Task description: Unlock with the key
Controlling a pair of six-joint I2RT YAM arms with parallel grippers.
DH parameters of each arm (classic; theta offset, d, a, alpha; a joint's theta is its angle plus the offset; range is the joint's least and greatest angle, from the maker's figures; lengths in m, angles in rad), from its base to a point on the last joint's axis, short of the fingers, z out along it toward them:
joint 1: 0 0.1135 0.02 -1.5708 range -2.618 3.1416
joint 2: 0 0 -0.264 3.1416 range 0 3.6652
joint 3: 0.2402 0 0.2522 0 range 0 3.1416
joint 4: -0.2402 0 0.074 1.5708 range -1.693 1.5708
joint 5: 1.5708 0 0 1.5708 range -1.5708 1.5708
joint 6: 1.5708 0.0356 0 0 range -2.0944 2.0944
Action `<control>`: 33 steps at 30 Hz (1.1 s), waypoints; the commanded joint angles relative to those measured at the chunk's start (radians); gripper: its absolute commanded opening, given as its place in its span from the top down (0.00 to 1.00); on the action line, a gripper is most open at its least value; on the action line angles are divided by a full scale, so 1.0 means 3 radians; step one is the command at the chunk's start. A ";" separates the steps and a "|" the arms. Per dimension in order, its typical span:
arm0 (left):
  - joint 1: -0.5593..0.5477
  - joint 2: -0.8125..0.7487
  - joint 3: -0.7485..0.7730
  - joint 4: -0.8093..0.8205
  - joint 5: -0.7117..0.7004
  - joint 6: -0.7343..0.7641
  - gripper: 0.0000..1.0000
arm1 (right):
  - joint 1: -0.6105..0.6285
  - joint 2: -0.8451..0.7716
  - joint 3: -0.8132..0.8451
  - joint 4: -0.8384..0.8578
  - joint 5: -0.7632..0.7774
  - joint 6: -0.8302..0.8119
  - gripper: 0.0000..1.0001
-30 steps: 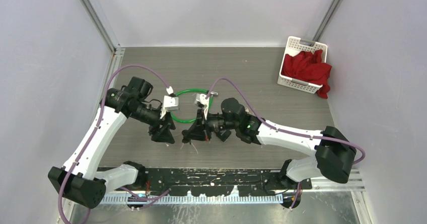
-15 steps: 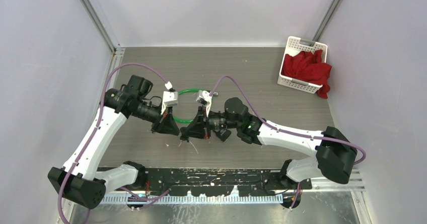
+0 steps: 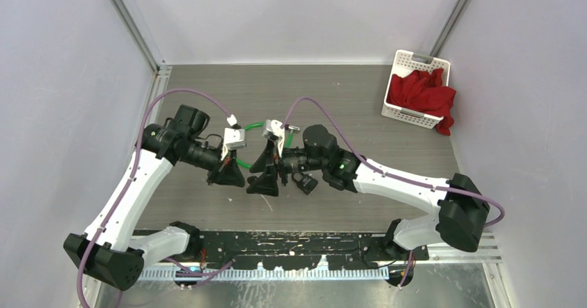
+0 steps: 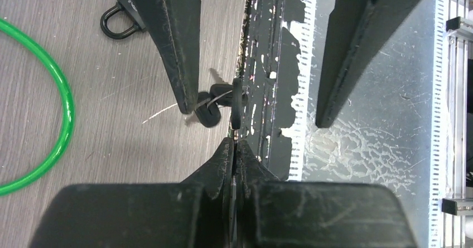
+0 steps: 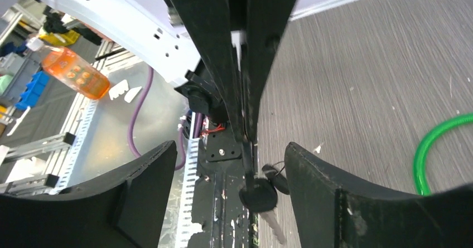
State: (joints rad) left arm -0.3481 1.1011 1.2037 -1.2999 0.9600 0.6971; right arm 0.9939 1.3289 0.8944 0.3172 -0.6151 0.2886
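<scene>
grey wood-grain table (image 3: 346,93) between plain pale walls, seen from above. a white slotted plastic basket (image 3: 415,62) with a crumpled red cloth (image 3: 422,93) in it sits at the far right corner. my two arms meet at mid table, tips facing each other. my left gripper (image 3: 235,178) and right gripper (image 3: 255,178) almost touch. a glossy green cable (image 3: 257,124) loops on the table behind them. a small black padlock (image 3: 304,182) lies flat just beside my right wrist, apart from both grippers.

left wrist view: my left gripper's matte black wedge fingers (image 4: 220,159) are pinched together on a thin part of the keys (image 4: 211,111). the bunch has rounded black heads on a fine wire ring. my right gripper's long tapered fingers (image 4: 178,42) reach in from above, spread wide, one tip just beside the keys. the padlock, with its curved shackle, lies at the upper left. a scuffed black and silver base plate (image 4: 379,120) fills the right side.

right wrist view: my right gripper's broad black fingers (image 5: 145,192) stand far apart, gripping nothing. the left gripper's clenched fingers come down between them. a black key head hangs below with a silver blade. an orange bottle (image 5: 72,69) stands blurred in the background.
</scene>
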 commanded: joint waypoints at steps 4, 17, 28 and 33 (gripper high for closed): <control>-0.0046 -0.0034 0.0144 -0.0197 -0.0034 0.0152 1.00 | -0.0064 0.0233 0.0459 -0.0339 -0.0495 -0.0281 0.35; -0.0052 0.0000 0.0206 -0.0280 -0.0006 0.0173 1.00 | -0.0065 0.0201 0.0306 -0.0099 -0.0355 -0.0184 0.81; -0.0052 0.0060 0.0214 0.0137 -0.0192 -0.0107 0.10 | -0.0123 -0.0175 -0.0197 0.0060 0.0097 -0.0020 0.99; -0.0077 0.0207 0.0237 0.0241 -0.0288 0.0003 0.02 | -0.0354 -0.0743 -0.0756 0.0099 0.0322 0.0266 0.99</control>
State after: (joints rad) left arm -0.3603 1.1347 1.2293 -1.2922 0.8921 0.6861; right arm 0.9390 1.2594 0.7647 0.2840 -0.6014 0.2932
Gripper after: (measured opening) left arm 0.980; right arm 0.086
